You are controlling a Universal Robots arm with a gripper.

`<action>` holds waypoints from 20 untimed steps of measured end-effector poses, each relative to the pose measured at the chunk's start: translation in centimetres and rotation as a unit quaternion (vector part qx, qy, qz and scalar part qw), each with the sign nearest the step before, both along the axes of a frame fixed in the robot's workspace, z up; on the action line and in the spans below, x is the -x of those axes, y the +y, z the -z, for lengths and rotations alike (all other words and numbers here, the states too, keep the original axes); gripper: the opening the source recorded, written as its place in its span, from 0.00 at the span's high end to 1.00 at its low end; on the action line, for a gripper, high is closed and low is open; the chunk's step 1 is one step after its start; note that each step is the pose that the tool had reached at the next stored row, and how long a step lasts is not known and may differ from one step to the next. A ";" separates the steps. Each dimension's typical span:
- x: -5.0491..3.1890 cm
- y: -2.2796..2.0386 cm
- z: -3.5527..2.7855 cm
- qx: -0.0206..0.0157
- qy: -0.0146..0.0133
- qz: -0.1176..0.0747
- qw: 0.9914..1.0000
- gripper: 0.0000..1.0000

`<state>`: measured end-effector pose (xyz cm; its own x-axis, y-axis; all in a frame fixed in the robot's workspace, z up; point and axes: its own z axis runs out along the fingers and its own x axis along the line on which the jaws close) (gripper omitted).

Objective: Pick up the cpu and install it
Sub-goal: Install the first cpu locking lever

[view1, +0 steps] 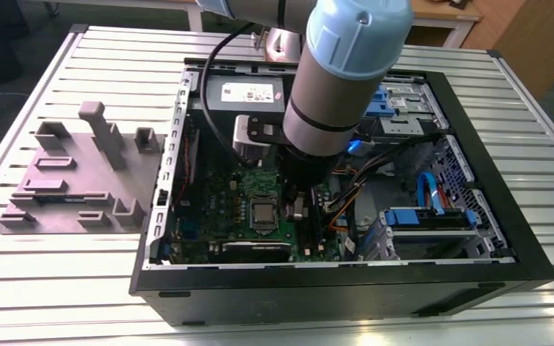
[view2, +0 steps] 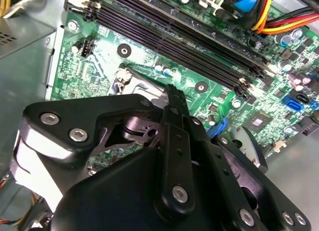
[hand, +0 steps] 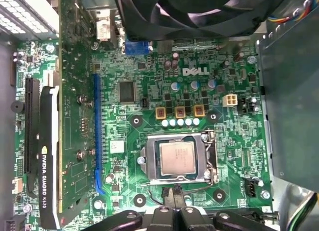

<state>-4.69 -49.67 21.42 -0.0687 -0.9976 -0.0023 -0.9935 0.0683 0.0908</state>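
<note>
The cpu [hand: 177,159] is a small silver-grey square lying flat in its metal-framed socket [hand: 209,159] on the green motherboard [hand: 199,86]. The exterior view shows the cpu [view1: 260,211] inside the open computer case, with my gripper [view1: 296,207] just to its right in that view and low over the board. In the first wrist view my gripper [hand: 174,195] sits at the socket's edge, beside the cpu and not on it. Its black fingers [view2: 173,94] are pressed together with nothing between them.
The black case wall [view1: 354,288] surrounds the board. A graphics card [hand: 50,166] stands beside the socket, a black fan [hand: 189,12] beyond it. Long memory slots [view2: 189,37] and coloured cables [view2: 264,12] lie near the gripper. A grey fixture plate [view1: 75,180] rests on the table outside.
</note>
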 end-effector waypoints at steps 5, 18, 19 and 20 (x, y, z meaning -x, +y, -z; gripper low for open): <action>0.00 -0.07 0.39 0.002 0.000 -0.012 1.000 0.90; 0.00 -0.41 1.43 0.003 0.000 -0.020 1.000 0.90; 0.00 -0.43 1.50 0.003 0.000 -0.021 1.000 0.90; 0.00 -0.44 1.54 0.003 0.000 -0.022 1.000 0.90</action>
<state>-4.69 -50.11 19.88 -0.0251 -0.9997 0.0034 -0.9956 0.0253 0.0905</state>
